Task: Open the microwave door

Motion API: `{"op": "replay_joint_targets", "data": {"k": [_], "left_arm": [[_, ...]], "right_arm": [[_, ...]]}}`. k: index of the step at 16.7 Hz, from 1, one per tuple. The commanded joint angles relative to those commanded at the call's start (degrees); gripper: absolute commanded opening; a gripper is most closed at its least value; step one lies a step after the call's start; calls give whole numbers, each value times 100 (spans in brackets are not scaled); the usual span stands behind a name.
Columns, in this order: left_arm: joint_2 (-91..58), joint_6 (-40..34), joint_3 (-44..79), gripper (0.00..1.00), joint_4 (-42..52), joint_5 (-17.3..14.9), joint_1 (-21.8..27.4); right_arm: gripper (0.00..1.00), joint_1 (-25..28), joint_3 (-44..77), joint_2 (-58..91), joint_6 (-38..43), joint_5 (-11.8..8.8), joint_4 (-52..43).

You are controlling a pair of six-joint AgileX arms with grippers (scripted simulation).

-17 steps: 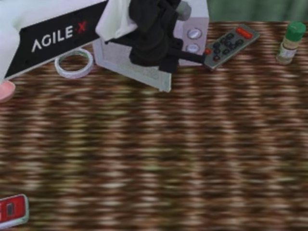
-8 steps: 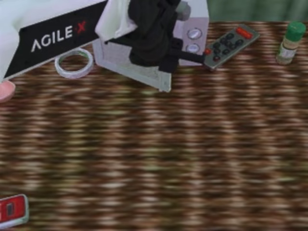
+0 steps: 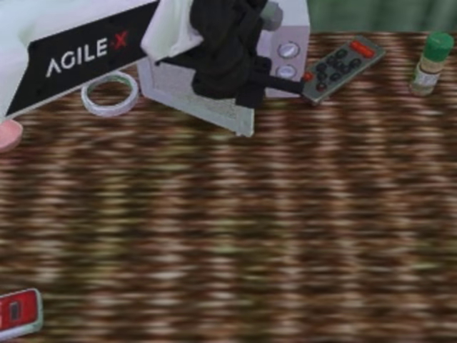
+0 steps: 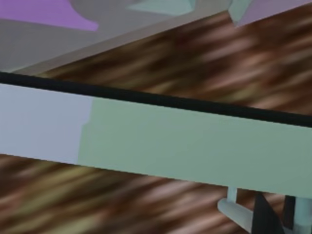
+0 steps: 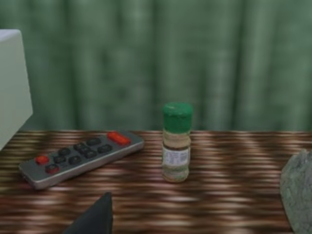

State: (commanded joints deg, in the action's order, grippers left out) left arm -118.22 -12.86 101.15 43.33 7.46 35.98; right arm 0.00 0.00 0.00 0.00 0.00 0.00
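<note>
White and black, the left arm slants in from the upper left of the top view, its casing lettered AGILE-X, and ends in the dark left tool (image 3: 246, 89), which hangs over the front of the microwave (image 3: 293, 32) at the upper centre. The microwave door (image 3: 207, 107) stands swung out from the body, its free edge pointing toward the lower right; the tool sits at that edge, but whether its fingers are apart or clamped on the handle cannot be told. In the left wrist view the door (image 4: 195, 146) fills the frame as a pale green-grey band under a dark strip, with a slim bar handle (image 4: 236, 214) at the lower right. The right arm is out of the top view; only a dark finger tip (image 5: 95, 217) shows in its wrist view.

The table (image 3: 235, 229) is a mottled brown weave; a green curtain (image 5: 195, 58) closes the background.

A roll of tape (image 3: 109, 93) lies just left of the microwave. A grey remote (image 3: 343, 66) with red buttons lies to its right, close to the tool. A green-capped spice jar (image 3: 431, 63) stands upright at the upper right. A red phone (image 3: 18, 312) lies at the lower left, and a pink object (image 3: 7, 134) at the left edge.
</note>
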Motion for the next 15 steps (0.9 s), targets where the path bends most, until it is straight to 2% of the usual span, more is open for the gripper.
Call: {"op": "replay_joint_targets", "data": {"k": [3,9,15], "left_arm": [[50,51,-82,0,-36,-74,16],[467,641,-686,0,-285,-364,-145],[473,651,-697,0,-288,-369,-148]], "right_arm": [[100,0,0,0,0,0,0],[100,0,0,0,0,0,0],[100,0,0,0,0,0,0]]}}
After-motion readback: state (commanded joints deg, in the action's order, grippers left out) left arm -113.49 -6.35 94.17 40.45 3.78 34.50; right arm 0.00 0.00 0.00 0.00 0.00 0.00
